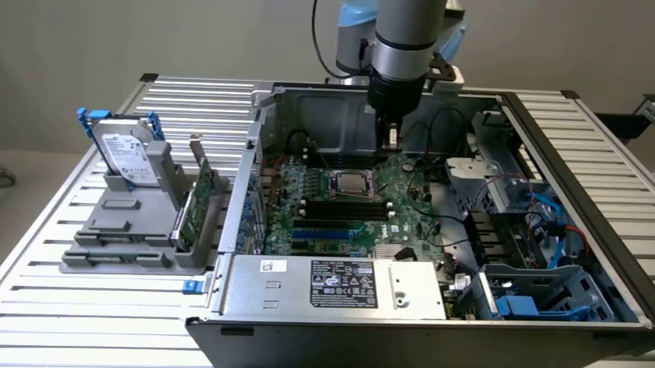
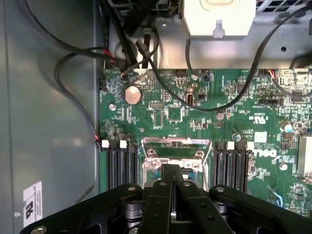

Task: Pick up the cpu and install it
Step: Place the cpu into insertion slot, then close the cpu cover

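The cpu [image 1: 351, 184] is a small silver square lying flat inside the metal-framed socket [image 1: 351, 195] in the middle of the green motherboard [image 1: 409, 218]. My gripper [image 1: 391, 141] hangs above the board, just beyond the socket toward the back of the open computer case, and is not touching the chip. Its two narrow black fingers are shut together with nothing between them. In the wrist view the shut gripper [image 2: 171, 171] covers the near part of the socket frame [image 2: 175, 146], so the chip is largely hidden there.
A grey holder [image 1: 123, 230] on the exterior view's left carries an upright silver hard drive [image 1: 130, 157] with blue handles and a green card [image 1: 195, 203]. Black memory slots [image 1: 348, 208] flank the socket. The power supply [image 1: 338, 285] fills the case's front; cables [image 1: 548, 222] and drive bays crowd its right.
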`<move>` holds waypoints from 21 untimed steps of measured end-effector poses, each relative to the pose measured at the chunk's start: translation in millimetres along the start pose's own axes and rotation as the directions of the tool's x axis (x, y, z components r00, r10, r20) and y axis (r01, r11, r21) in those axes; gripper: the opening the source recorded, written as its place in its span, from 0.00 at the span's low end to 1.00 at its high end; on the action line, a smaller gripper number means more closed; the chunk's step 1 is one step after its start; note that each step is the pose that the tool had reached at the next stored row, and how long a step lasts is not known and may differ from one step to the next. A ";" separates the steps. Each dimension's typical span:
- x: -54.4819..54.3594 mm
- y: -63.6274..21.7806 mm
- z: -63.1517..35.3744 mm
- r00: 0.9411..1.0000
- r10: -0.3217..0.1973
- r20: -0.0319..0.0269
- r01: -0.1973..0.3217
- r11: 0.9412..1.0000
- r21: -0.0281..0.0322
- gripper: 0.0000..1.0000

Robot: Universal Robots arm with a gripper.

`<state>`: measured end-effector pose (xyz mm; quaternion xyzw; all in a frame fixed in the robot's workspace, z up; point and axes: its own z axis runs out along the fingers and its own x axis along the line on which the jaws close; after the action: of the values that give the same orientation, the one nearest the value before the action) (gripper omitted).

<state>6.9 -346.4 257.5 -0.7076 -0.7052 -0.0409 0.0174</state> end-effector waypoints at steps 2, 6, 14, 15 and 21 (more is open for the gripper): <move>0.3 6.5 -2.9 1.000 0.000 -0.004 0.000 1.000 0.003 0.11; 0.6 22.5 -6.1 1.000 0.001 -0.013 -0.001 1.000 0.010 0.11; 0.3 41.6 -1.9 1.000 0.002 -0.020 -0.002 1.000 0.015 0.11; 0.2 41.6 -0.1 1.000 0.002 -0.020 -0.002 1.000 0.015 0.11; -0.5 42.0 6.7 1.000 0.002 -0.019 -0.002 1.000 0.015 0.11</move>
<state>49.1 -346.6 252.2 -0.7077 -0.7046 -0.0425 0.0295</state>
